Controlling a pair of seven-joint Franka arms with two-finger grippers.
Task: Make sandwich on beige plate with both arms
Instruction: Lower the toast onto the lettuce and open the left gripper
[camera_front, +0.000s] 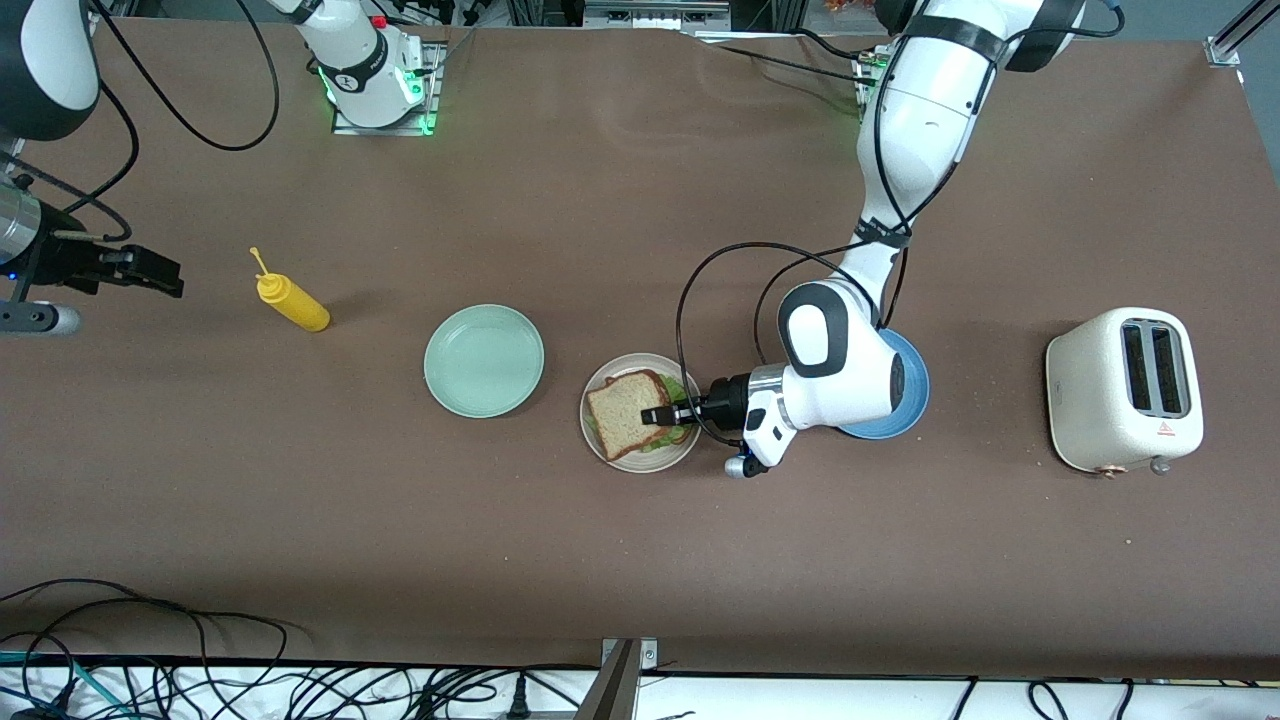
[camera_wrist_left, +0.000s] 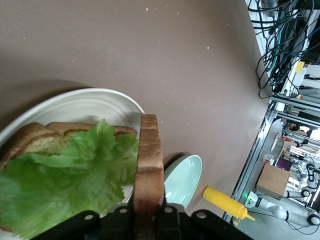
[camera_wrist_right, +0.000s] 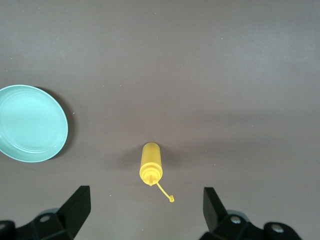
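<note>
Brown table (camera_front: 600, 560), black cables (camera_front: 200, 680) along its near edge, even light

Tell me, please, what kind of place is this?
Probably a robotics lab set up as a mock kitchen. Two robot arms are bolted to a brown table, loose cables hang at its edge, and a toaster, a yellow squeeze bottle and a sandwich on a beige plate serve as props.

Tan bread (camera_front: 622, 412), green lettuce (camera_wrist_left: 60, 185) — beige plate (camera_front: 600, 384), mint-green plate (camera_front: 484, 360)
</note>
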